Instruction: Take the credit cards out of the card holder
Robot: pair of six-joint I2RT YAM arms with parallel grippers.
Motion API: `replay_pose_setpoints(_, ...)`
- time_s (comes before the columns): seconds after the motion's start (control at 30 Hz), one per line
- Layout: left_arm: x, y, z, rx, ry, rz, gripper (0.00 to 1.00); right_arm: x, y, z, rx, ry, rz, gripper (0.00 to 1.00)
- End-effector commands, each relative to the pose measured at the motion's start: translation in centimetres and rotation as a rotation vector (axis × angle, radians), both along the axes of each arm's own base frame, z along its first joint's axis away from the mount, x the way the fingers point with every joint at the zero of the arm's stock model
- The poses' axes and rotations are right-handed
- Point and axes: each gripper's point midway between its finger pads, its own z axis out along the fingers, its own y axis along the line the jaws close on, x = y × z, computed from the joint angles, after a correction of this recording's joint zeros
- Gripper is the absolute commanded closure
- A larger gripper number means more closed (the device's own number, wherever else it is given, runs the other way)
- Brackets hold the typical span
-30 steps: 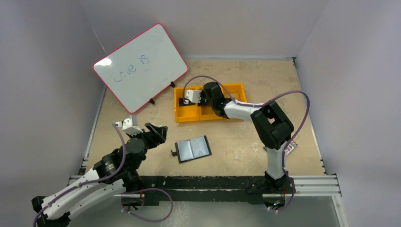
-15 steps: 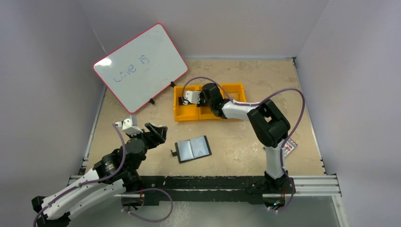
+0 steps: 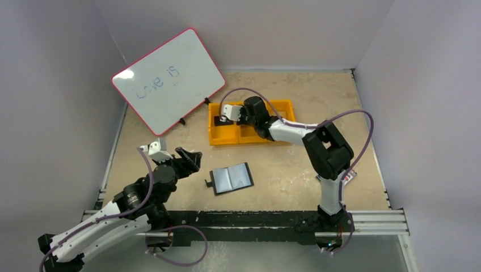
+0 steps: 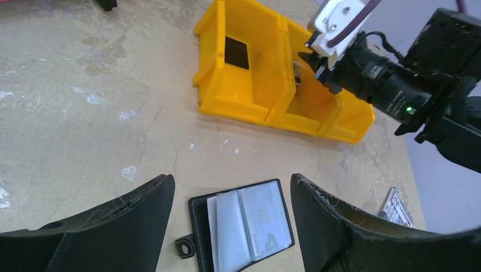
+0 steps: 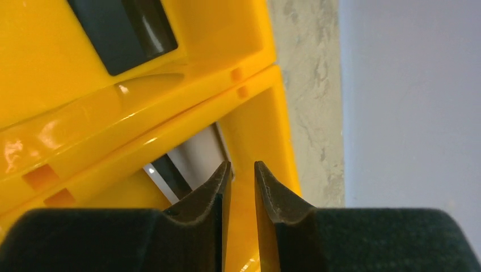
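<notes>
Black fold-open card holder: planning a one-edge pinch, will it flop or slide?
Probably floppy: the black fold-open card holder lies spread flat like a soft book. Its glossy clear sleeves look slippery. Thin and flat, it likely slides rather than tips.

The black card holder point(image 3: 231, 179) lies open and flat on the table point(image 3: 283, 170), with its little snap tab sticking out on the left. Its shiny clear sleeves face up, and a pale printed card point(image 4: 262, 218) shows through one. A black card point(image 4: 237, 52) lies flat in the end box of the yellow tray point(image 4: 238, 105). A grey-white card point(image 5: 195, 150) with a dark stripe leans in the next box.
</notes>
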Motion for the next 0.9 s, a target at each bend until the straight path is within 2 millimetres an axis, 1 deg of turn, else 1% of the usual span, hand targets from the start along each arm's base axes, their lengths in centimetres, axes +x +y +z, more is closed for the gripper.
replay_pose_setpoints(0.0, 0.3, -0.8, 2.0, -0.051, -0.028, -0.015, 0.26, 0.2, 1.4, 7.7, 0.157, -0.082, 0.016, 0.74)
replay_pose_setpoints(0.17, 0.4, -1.5, 1.8, -0.051, -0.021, -0.035, 0.26, -0.8, 1.1, 9.0, 0.216, -0.065, 0.006, 0.72)
replay_pose_setpoints(0.2, 0.4, -1.7, 1.8, -0.052, -0.019, -0.041, 0.26, -1.1, 1.1, 9.5, 0.243, -0.063, -0.002, 0.71)
replay_pose_setpoints(0.3, 0.4, -2.4, 1.6, -0.051, -0.011, -0.063, 0.26, -2.5, 1.4, 12.7, 0.396, -0.055, -0.009, 0.69)
replay_pose_setpoints(0.4, 0.5, -3.1, 1.4, -0.048, -0.001, -0.082, 0.25, -5.5, 2.1, 15.8, 0.613, 0.008, 0.022, 0.66)
replay_pose_setpoints(0.43, 0.6, -3.4, 1.3, -0.049, 0.001, -0.091, 0.25, -6.6, 2.2, 16.3, 0.687, 0.044, 0.023, 0.64)
replay_pose_setpoints(0.5, 0.6, -4.1, 1.0, -0.051, 0.008, -0.111, 0.25, -8.6, 1.5, 17.2, 0.861, 0.097, -0.030, 0.55)
replay_pose_setpoints(0.53, 0.7, -4.5, 0.8, -0.052, 0.013, -0.121, 0.25, -9.2, 0.7, 17.1, 0.946, 0.121, -0.093, 0.50)
replay_pose_setpoints(0.57, 0.7, -4.9, 0.6, -0.054, 0.018, -0.132, 0.25, -9.8, -0.3, 16.8, 1.038, 0.150, -0.168, 0.48)
replay_pose_setpoints(0.63, 0.8, -5.6, 0.0, -0.054, 0.035, -0.150, 0.25, -10.6, -2.2, 15.8, 1.183, 0.217, -0.337, 0.43)
replay_pose_setpoints(0.67, 0.8, -5.9, -0.2, -0.056, 0.042, -0.158, 0.25, -11.1, -2.6, 15.1, 1.229, 0.274, -0.388, 0.42)
replay_pose_setpoints(0.7, 0.8, -6.3, -0.5, -0.056, 0.048, -0.168, 0.25, -11.6, -2.8, 14.3, 1.239, 0.347, -0.407, 0.43)
replay_pose_setpoints(0.77, 0.9, -7.1, -0.8, -0.061, 0.060, -0.188, 0.25, -12.6, -2.1, 12.8, 1.224, 0.477, -0.421, 0.51)
replay_pose_setpoints(0.8, 1.0, -7.5, -1.0, -0.064, 0.066, -0.193, 0.25, -12.7, -1.6, 12.4, 1.222, 0.524, -0.440, 0.57)
replay_pose_setpoints(0.83, 1.0, -7.8, -1.3, -0.061, 0.076, -0.200, 0.26, -12.9, -1.3, 11.2, 1.197, 0.568, -0.463, 0.66)
replay_pose_setpoints(0.87, 1.1, -8.1, -1.3, -0.064, 0.079, -0.208, 0.26, -12.7, -0.8, 10.9, 1.179, 0.603, -0.474, 0.75)
